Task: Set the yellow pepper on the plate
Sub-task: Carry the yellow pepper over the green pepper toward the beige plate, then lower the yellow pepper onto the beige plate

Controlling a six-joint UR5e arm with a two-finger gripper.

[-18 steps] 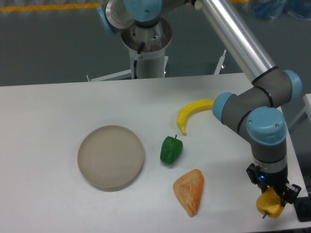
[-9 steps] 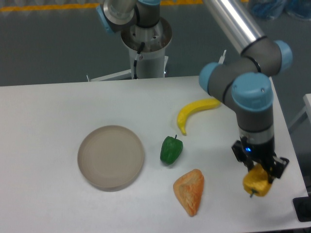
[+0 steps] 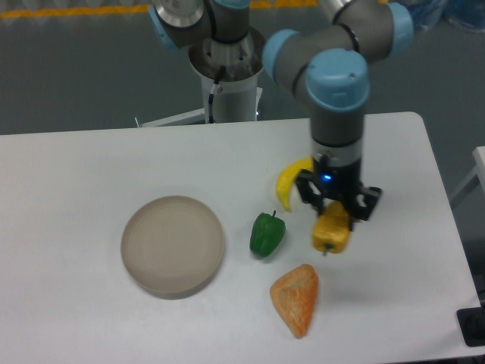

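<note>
My gripper (image 3: 335, 214) is shut on the yellow pepper (image 3: 332, 231) and holds it above the table, just right of the green pepper (image 3: 267, 233) and above the orange wedge (image 3: 295, 298). The pepper hangs with its short dark stem pointing down. The round beige-grey plate (image 3: 173, 244) lies flat on the white table, well to the left of the gripper, with nothing on it.
A yellow banana (image 3: 289, 180) lies behind the gripper, partly hidden by it. The arm's base (image 3: 226, 68) stands at the back edge of the table. The table's right edge is near the gripper's right side.
The gripper has carried the yellow pepper from the table's front right corner up and to the left, over to beside the green pepper. Nothing else moved.
</note>
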